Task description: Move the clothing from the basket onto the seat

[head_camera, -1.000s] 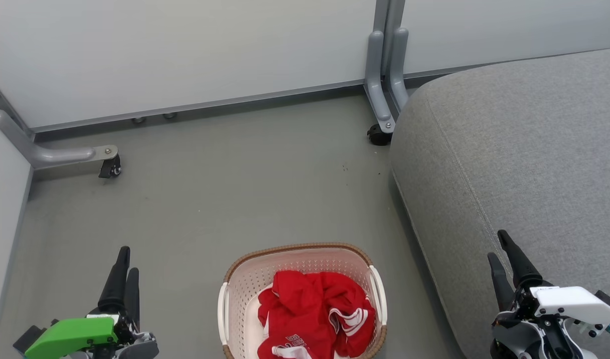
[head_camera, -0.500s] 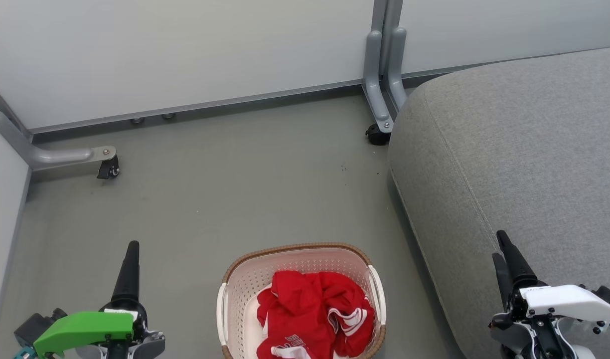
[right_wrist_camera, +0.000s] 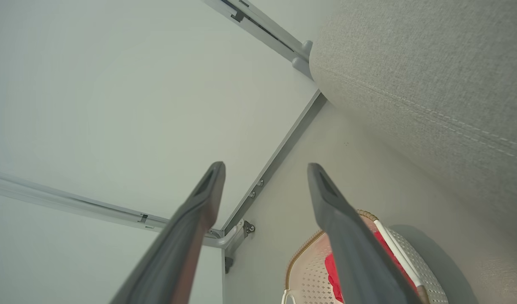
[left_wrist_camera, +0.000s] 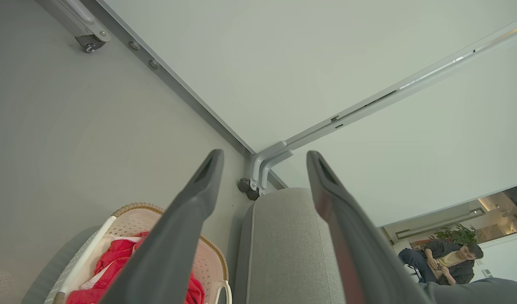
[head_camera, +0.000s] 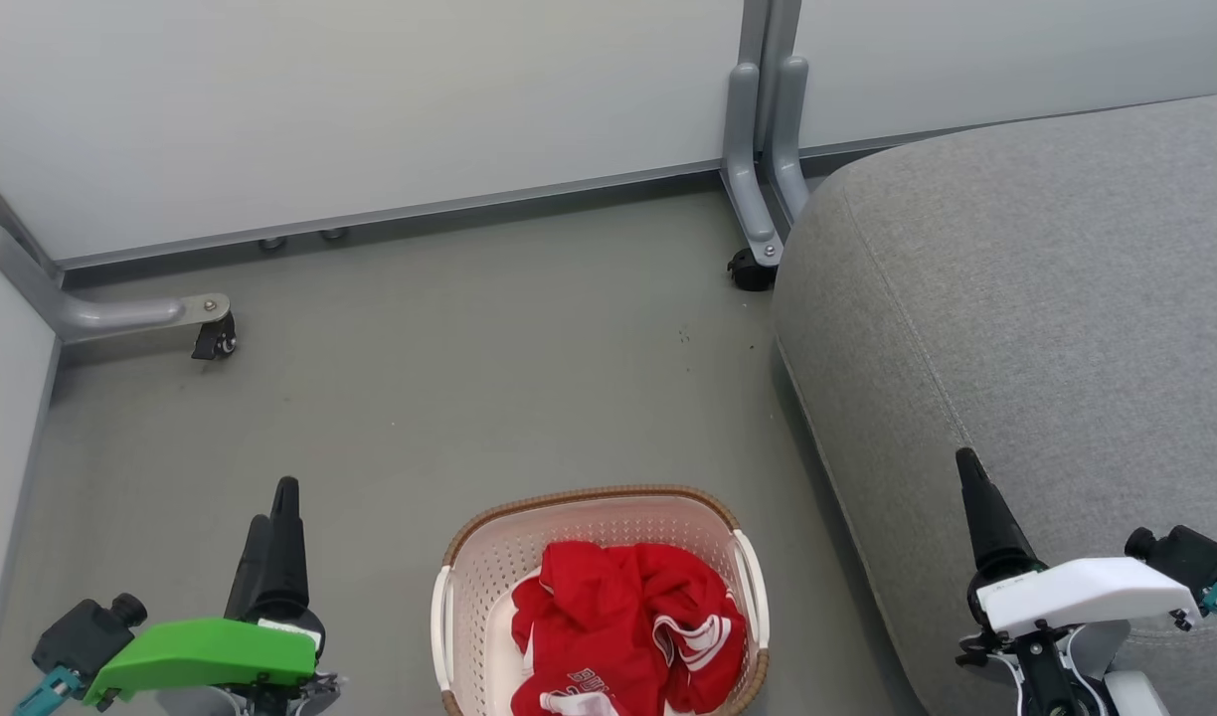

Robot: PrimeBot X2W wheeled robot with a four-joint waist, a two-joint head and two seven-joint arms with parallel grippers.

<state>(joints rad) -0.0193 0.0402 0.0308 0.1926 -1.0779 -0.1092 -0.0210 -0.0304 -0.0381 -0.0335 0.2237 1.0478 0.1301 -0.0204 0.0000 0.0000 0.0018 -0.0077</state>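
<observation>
1. Writing: white lettering on the clothing (head_camera: 628,636) sits at the near edge of the heap and is cut by the bottom of the head view. It looks like "BU"; the rest is unreadable. No other label is legible.
2. Location: the clothing is a crumpled red heap inside the basket (head_camera: 589,492), which stands on the floor (head_camera: 469,398) just left of the seat (head_camera: 1046,298) and apart from it. Nothing lies on the seat.
3. Orientation: the heap has no clear long axis; its white stripe trim faces the seat side. The basket's white handles are on its left and right. Its near end is out of frame, so I can't tell its long axis. The seat's rounded corner points at the partition caster (head_camera: 748,270).
4. Tools: the left gripper (left_wrist_camera: 265,153) has its jaws spread wide and holds nothing. The right gripper (right_wrist_camera: 265,165) is the same. Both hang clear of basket and clothing, left over the floor, right over the seat edge.
5. Versus one second ago:
   - The left gripper has rolled and its tips sit nearer the basket.
   - The right gripper has rolled so one finger hides the other, and its tip has shifted toward the basket.
   - The camera nudged slightly.
   - Basket, clothing and seat are unchanged.
6. Background: a person (left_wrist_camera: 444,259) sits far off in the left wrist view.
</observation>
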